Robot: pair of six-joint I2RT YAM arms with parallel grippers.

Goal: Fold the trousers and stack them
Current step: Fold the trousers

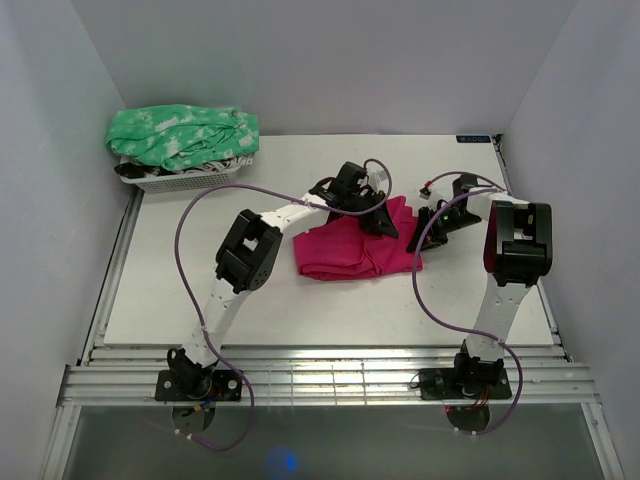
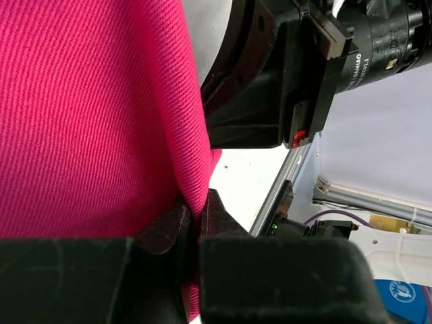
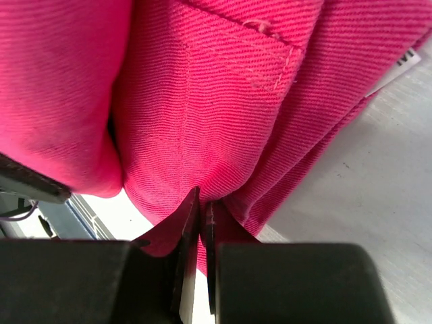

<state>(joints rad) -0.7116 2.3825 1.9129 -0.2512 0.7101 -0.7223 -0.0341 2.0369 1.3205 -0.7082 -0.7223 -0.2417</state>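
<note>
The magenta-pink trousers [image 1: 350, 250] lie bunched and partly folded in the middle of the table. My left gripper [image 1: 378, 222] is over their right part, shut on a fold of the pink fabric [image 2: 101, 115]; its jaws pinch the cloth at the fingertips [image 2: 194, 214]. My right gripper [image 1: 422, 228] is at the trousers' right edge, shut on the pink fabric [image 3: 223, 115], which fills its wrist view and shows a seam and a stitched pocket corner. The two grippers are close together. A white label [image 3: 405, 61] sticks out of the fabric.
A white basket [image 1: 180, 178] with a green-and-white mottled garment [image 1: 180, 135] heaped on it stands at the back left corner. White walls close in the table on three sides. The right arm's body [image 2: 304, 74] shows close in the left wrist view.
</note>
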